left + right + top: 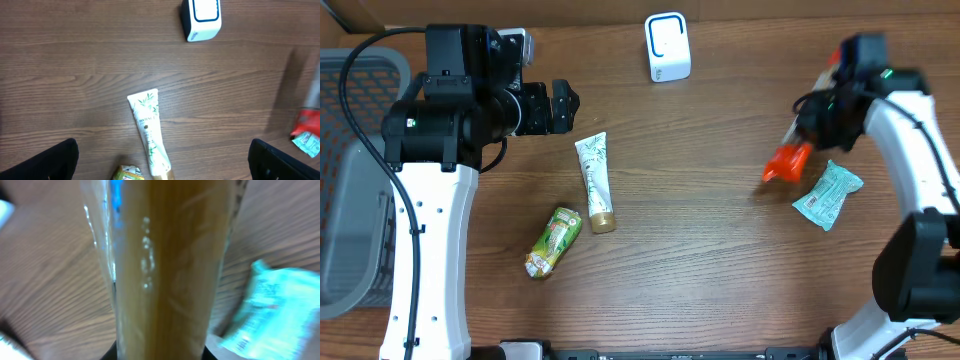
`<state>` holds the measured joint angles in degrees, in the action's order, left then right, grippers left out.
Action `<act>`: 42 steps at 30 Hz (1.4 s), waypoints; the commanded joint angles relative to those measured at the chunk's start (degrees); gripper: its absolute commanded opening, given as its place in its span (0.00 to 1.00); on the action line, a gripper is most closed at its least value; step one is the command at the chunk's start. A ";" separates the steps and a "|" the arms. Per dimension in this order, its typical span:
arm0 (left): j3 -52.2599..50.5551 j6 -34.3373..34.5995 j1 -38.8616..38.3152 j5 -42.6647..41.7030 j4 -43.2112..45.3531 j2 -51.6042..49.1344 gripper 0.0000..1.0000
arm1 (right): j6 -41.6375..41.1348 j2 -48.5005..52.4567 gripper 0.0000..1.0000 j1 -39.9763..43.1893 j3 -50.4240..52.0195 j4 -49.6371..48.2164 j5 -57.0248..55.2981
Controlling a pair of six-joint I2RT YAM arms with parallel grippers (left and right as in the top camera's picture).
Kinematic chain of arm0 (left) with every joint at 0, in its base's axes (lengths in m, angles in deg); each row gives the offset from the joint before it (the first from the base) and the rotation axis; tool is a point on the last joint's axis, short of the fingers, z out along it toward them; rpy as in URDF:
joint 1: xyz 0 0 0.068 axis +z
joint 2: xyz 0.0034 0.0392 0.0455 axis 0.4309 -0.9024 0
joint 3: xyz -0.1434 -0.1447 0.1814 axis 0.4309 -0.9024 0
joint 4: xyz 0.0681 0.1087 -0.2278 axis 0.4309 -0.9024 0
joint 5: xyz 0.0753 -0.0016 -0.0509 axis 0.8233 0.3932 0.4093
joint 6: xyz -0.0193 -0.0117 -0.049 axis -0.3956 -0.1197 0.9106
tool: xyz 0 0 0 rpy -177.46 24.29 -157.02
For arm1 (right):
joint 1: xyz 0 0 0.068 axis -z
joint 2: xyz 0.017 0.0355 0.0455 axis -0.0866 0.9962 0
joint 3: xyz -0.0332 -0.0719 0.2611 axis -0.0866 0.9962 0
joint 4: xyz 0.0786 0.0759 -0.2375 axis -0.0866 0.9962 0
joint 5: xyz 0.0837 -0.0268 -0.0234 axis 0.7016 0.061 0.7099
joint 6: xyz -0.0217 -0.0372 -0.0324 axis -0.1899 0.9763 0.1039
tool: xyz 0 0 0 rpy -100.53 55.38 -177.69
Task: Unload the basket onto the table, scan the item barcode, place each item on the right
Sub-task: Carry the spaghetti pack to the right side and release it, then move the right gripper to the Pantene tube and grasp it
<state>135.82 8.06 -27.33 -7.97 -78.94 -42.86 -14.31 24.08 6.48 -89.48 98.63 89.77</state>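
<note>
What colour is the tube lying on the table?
The tube is white with green leaf prints and a gold cap. The left wrist view shows it best.

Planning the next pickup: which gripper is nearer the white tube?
Left. The left gripper is open just above the white tube in the overhead view; the right gripper is far off to its right, shut on an orange-ended packet.
</note>
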 commanded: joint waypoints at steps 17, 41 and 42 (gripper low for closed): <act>0.81 -1.07 -0.09 0.13 0.02 -0.31 0.99 | 4.15 -3.65 1.00 4.94 8.15 3.34 4.31; 0.81 -1.07 -0.09 0.13 0.04 -0.31 1.00 | 8.02 11.04 0.97 -40.87 4.81 -31.12 8.50; 0.81 -1.07 -0.09 0.13 0.02 -0.31 1.00 | 8.17 12.28 0.96 -42.27 4.81 -32.44 8.31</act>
<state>135.82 8.06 -27.31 -7.97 -78.96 -42.86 -8.02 33.61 -32.44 -84.79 68.69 98.93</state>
